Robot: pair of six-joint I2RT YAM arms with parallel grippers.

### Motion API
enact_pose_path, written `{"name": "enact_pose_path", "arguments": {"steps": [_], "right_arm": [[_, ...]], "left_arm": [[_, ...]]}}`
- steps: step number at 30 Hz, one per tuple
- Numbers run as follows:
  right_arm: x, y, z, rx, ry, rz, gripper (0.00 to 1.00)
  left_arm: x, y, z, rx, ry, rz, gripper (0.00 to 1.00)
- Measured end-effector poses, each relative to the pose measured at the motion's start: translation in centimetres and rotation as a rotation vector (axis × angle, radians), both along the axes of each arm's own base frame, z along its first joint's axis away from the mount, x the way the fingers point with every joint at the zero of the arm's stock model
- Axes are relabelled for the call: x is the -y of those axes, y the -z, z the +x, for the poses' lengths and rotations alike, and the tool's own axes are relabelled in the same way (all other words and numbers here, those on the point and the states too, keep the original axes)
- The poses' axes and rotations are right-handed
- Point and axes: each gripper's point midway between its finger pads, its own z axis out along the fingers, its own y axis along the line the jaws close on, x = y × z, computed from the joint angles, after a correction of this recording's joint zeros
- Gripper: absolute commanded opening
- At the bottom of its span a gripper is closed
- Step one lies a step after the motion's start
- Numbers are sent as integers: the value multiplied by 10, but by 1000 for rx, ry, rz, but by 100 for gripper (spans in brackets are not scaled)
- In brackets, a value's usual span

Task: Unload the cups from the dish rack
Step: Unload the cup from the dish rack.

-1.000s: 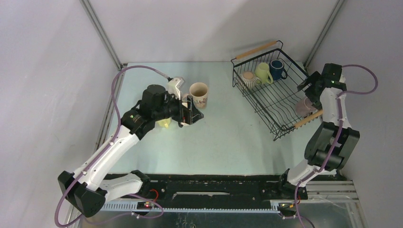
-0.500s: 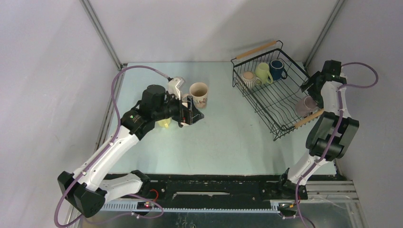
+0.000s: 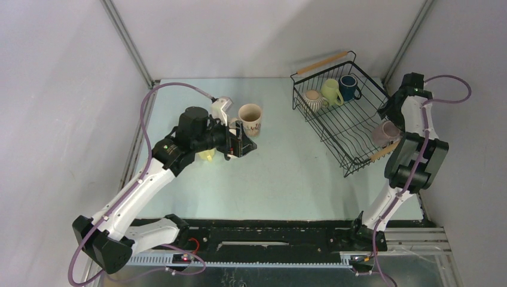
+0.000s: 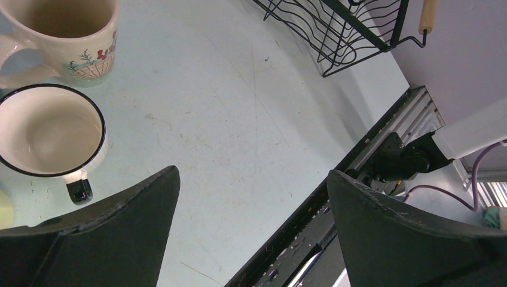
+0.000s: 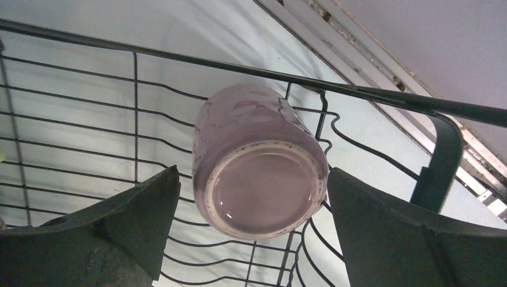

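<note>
The black wire dish rack (image 3: 350, 128) stands at the back right. It holds a ribbed beige cup (image 3: 312, 98), a pale yellow-green cup (image 3: 330, 91), a dark blue cup (image 3: 348, 86) and a mauve-pink cup (image 3: 382, 131) lying by the near wooden handle. My right gripper (image 3: 388, 115) is open just above the mauve cup; in the right wrist view its base (image 5: 263, 191) faces me between the spread fingers of the gripper (image 5: 252, 173). My left gripper (image 3: 242, 142) is open and empty over the table beside a floral cup (image 3: 250, 116) and a black-rimmed white cup (image 4: 51, 131).
A yellowish cup (image 3: 206, 155) sits partly hidden under the left arm. The rack's wire rim (image 5: 239, 69) crosses just beyond the mauve cup. The rack's near corner (image 4: 335, 36) shows in the left wrist view. The black rail (image 3: 269, 230) runs along the near table edge.
The right arm has come down a little and its wrist has shifted slightly back and left, the gripper staying open above the mauve cup. The left arm has not moved.
</note>
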Motion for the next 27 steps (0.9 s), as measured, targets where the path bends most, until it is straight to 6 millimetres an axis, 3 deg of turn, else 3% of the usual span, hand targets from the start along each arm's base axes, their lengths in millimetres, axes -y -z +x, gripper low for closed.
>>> {"name": "enact_pose_path", "arguments": {"steps": [5,15,27], "right_arm": [[0,14,-2,-52,3,11,100],[-6,21,1,-61,-12,35,100],[-48,10,33,-10,-129,68,100]], "left_arm": [[0,0,0,0,0,0,100],[1,-1,-2,-3,13,-6,100],[1,6,-3,-14,14,0,100]]}}
